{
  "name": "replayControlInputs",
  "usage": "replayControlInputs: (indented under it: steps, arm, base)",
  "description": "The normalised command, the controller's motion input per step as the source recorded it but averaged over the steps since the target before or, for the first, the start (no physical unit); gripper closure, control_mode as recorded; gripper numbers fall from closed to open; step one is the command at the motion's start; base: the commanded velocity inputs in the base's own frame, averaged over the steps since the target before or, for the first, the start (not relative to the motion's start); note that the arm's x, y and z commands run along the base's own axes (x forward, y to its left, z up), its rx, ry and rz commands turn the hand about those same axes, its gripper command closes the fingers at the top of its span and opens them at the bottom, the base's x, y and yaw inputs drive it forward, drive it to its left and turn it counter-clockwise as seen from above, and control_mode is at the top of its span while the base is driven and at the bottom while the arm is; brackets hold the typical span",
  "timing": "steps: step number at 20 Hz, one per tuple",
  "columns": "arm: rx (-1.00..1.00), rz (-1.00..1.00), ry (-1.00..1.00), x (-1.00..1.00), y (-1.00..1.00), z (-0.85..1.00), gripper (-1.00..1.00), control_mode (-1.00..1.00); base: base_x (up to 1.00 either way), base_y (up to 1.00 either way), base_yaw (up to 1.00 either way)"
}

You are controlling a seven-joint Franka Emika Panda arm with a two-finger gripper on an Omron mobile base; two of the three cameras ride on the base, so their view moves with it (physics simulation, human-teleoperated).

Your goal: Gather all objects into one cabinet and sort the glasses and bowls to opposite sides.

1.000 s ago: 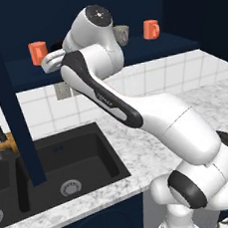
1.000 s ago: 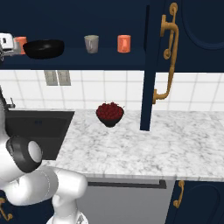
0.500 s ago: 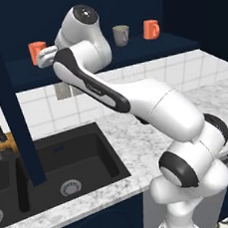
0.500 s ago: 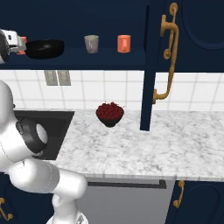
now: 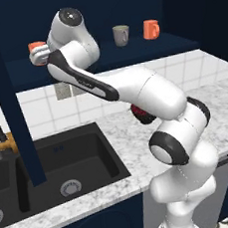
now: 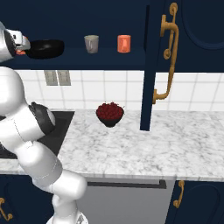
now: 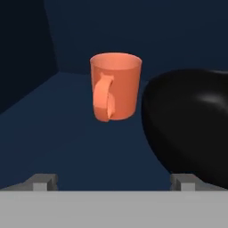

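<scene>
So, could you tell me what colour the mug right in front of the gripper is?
Bright orange mug, clearest in the hand view.
</scene>
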Motion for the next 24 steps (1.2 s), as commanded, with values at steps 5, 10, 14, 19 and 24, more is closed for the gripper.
replayControlInputs:
  steps: [5, 10, 14, 19, 24]
  arm:
    - [0.00, -0.01, 0.11, 0.30, 0.44, 0.00, -1.00, -1.00]
    - [0.00, -0.02, 0.06, 0.40, 0.40, 0.00, -1.00, -1.00]
    - [0.00, -0.07, 0.01, 0.51, 0.30, 0.00, -1.00, -1.00]
    - [0.00, -0.08, 0.05, 0.55, 0.26, 0.00, -1.00, -1.00]
    - [0.00, -0.15, 0.07, 0.63, 0.08, 0.00, -1.00, -1.00]
  base:
    - [0.00, 0.00, 0.00]
    - [0.00, 0.00, 0.00]
    - [0.00, 0.00, 0.00]
    - [0.00, 0.00, 0.00]
    - [0.00, 0.00, 0.00]
